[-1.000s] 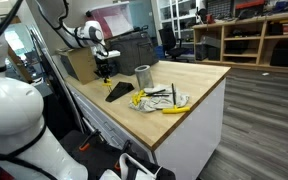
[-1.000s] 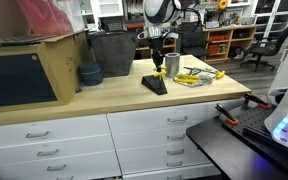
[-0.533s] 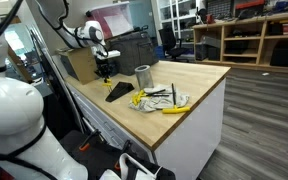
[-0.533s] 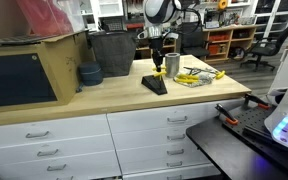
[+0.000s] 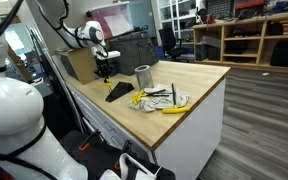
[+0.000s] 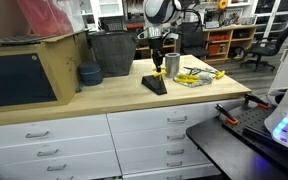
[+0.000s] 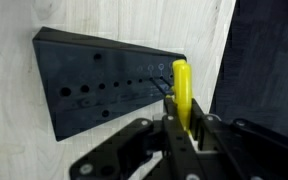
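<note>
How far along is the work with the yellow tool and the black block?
Done: at least one tool seems to be in already; two thin shafts run to holes of the black block in the wrist view. In hand: the gripper is shut on a yellow-handled tool, shaft aimed at a hole; whether the tip is in, I cannot tell. Left: other tools lie loose beside the metal cup.

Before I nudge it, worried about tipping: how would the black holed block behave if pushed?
The black holed block looks rigid and wedge-shaped with a broad base, so it would probably slide rather than tip. The wooden table looks smooth, so it may skid. The end effector and its yellow-handled tool, close above, might catch it.
</note>
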`<state>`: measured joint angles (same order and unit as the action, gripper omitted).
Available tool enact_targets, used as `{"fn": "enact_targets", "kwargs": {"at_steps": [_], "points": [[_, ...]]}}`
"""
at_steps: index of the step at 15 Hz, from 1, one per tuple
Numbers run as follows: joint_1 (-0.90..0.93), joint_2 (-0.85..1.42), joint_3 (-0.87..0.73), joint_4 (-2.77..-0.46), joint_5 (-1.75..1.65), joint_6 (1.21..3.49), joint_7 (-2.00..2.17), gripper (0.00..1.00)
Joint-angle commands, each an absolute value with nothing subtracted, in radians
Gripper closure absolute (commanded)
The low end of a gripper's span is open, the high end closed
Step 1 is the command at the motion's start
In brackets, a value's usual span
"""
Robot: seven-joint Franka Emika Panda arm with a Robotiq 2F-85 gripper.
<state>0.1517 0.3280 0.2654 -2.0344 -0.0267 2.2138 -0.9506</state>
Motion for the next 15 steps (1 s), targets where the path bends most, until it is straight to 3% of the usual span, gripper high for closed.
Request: {"fn": "enact_targets", "kwargs": {"at_steps": [1,13,14,15], "points": [[0.148,0.335,0.267,-2.049,-0.005,2.23,-0.941,0.96],[0.152,0.322,0.275,-2.061,-0.038,2.234,-0.997,0.96],[0.153,0.321,0.276,-2.061,-0.04,2.234,-1.005,0.58],[0.153,0.32,0.276,-2.062,-0.041,2.235,-1.017,0.57]]}}
